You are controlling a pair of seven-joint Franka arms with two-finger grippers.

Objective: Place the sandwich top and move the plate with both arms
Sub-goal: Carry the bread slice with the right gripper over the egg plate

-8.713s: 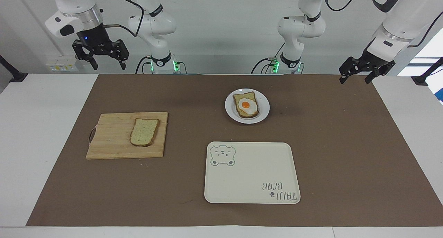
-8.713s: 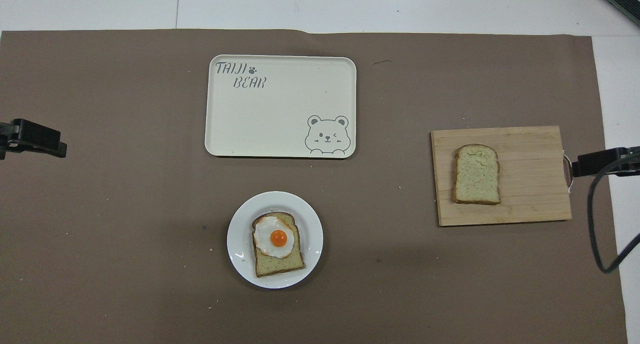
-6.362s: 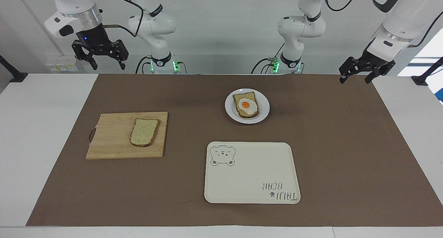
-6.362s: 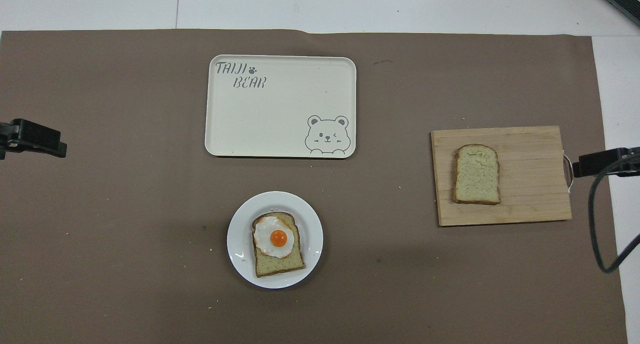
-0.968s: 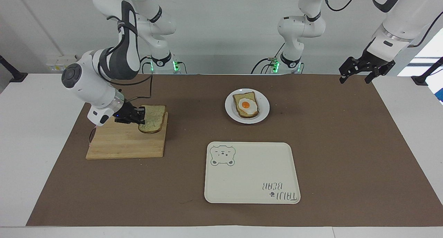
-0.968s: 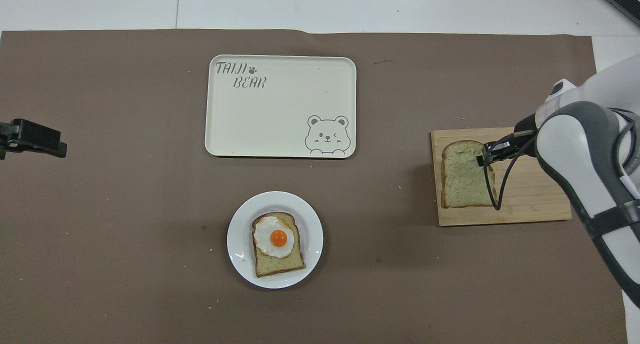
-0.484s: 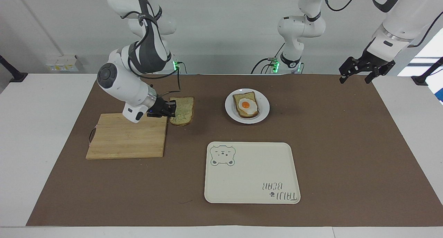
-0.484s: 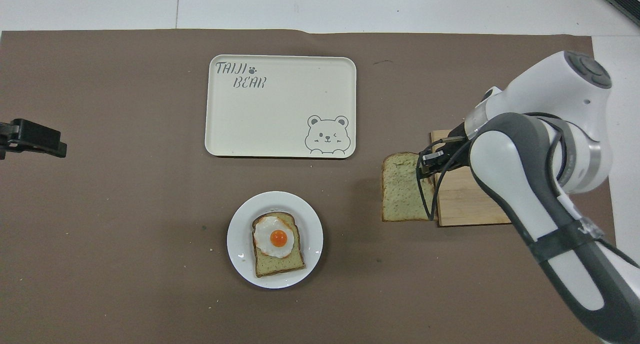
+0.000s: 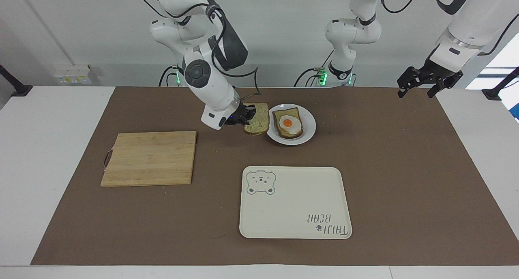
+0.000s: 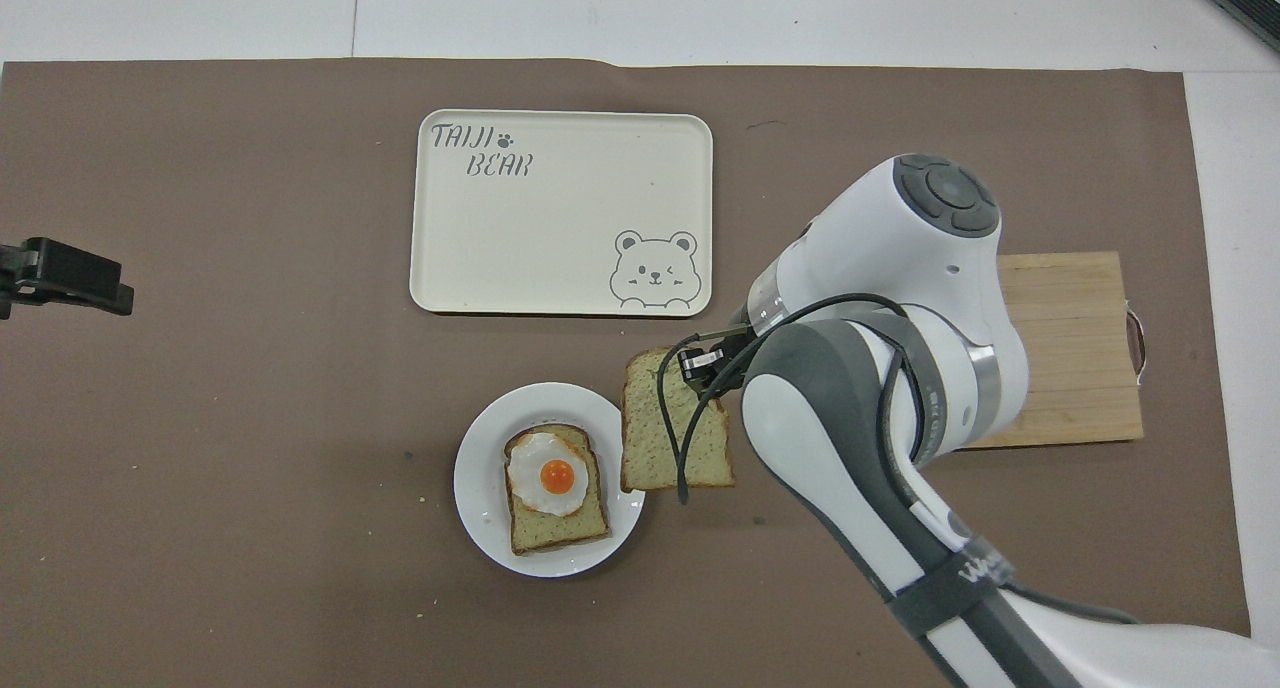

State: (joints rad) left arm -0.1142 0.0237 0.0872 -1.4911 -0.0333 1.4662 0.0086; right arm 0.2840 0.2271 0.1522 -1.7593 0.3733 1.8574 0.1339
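Right gripper: black fingers clamped on one long edge of the sandwich top, a plain slice of light speckled bread with dark brown crust, held roughly flat and up in the air. In the facing view the slice hangs over the brown mat just beside the plate, a small round plain white one; its edge overlaps the plate rim on the side toward the right arm's end of the table. The overhead view gives the same: slice over the plate rim and the mat next to it, gripper at the slice's edge, a black cable looping across the bread.

On the plate: a second bread slice bearing a fried egg, yolk up. The held slice does not cover it.

White right arm reaches from its base down to the slice, wrist angled low.

Rectangular wooden cutting board lies bare toward the right arm's end of the table. Cream rectangular tray with bear drawing lies farther from the robots than the plate.

Left gripper: fingers spread apart, holding nothing, raised over the middle of the mat's side edge at the left arm's end; that arm waits.
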